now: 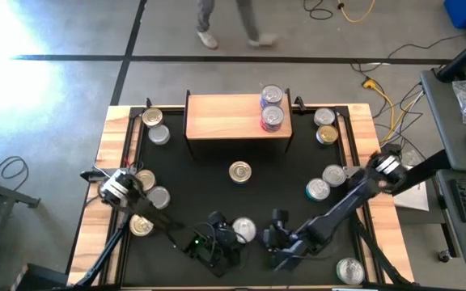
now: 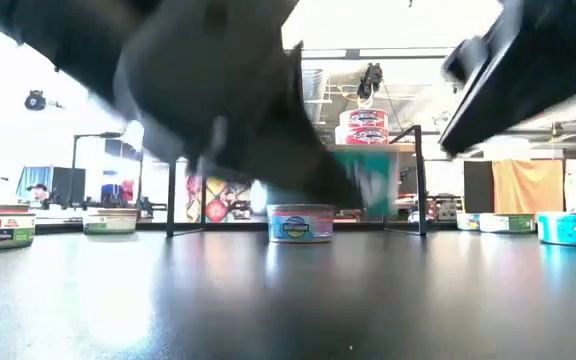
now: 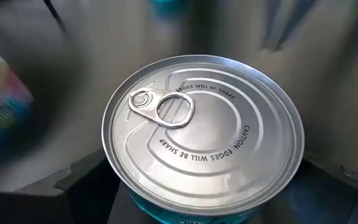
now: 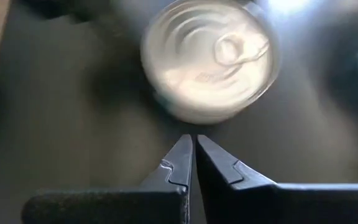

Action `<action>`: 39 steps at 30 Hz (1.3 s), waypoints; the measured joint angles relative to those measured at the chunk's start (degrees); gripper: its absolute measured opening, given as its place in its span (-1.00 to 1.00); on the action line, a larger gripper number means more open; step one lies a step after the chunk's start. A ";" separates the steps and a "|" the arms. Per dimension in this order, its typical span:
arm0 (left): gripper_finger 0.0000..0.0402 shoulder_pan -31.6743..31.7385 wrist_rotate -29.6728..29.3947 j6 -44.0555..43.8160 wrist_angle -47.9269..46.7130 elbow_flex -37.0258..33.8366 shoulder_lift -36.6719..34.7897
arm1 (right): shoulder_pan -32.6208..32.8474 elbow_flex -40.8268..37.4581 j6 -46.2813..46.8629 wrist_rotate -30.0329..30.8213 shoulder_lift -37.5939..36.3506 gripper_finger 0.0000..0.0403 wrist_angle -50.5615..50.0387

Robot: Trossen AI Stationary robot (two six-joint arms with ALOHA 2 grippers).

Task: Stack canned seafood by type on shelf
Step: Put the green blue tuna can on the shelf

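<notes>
1. near edge of the black table [image 1: 217, 186]: the left gripper [image 1: 226, 237] hangs low over a silver-lidded teal can [image 3: 204, 134]; its fingers flank the can's sides, but whether they press on it cannot be told.
2. just beside it, the right gripper [image 4: 193, 158] points at the same can [image 4: 210, 59], its two fingers drawn together with only a sliver between them and holding nothing.
3. mid-table: a lone gold-lidded can [image 1: 239, 171] stands apart from the rest, in front of the shelf.
4. table sides: further cans sit in loose groups, one group to the left [image 1: 150, 198], another to the right [image 1: 324, 182].
5. far side: the light-wood shelf [image 1: 225, 117] bears a stack of red-labelled cans [image 1: 272, 117] at its right end, seemingly two high.
6. hazards, as judged: both grippers crowd one can, so the arms may collide or knock it; a shallow grip could let the smooth can slip in transit; a careless placement might topple the existing stack.
</notes>
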 joint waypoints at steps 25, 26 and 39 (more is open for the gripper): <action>0.79 39.67 20.46 38.02 -4.47 -15.28 -36.30 | -20.22 11.85 -21.09 -0.17 -12.93 -0.94 -16.14; 0.79 42.17 22.85 39.73 -3.80 -14.64 -36.32 | -22.22 13.59 -23.68 0.19 -12.91 -0.94 -16.98; 0.80 59.37 40.52 43.52 -2.90 -5.40 -29.28 | -51.18 21.86 -42.85 -18.76 -12.54 -0.94 -11.13</action>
